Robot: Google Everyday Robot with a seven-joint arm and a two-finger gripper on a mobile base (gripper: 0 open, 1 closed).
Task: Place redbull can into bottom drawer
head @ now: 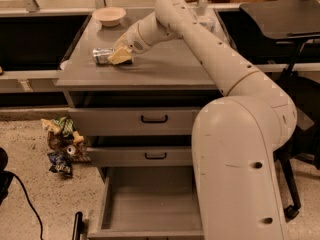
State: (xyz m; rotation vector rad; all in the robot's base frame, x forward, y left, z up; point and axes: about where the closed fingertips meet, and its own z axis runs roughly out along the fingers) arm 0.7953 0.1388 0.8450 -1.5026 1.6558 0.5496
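Note:
The redbull can (101,55) lies on its side on the grey cabinet top (165,66), near the left edge, its shiny end facing left. My gripper (120,57) is down at the can's right end, touching or enclosing it; the right part of the can is hidden behind it. The arm reaches in from the right across the top. The bottom drawer (150,204) is pulled open below, a plain grey box with nothing in it. The two upper drawers (154,119) with black handles are shut.
A pale bowl (109,15) stands at the back left of the cabinet top. Crumpled wrappers and a small can (62,144) lie on the floor left of the cabinet. A black cable (25,199) runs along the floor. A black table (280,14) stands at the right.

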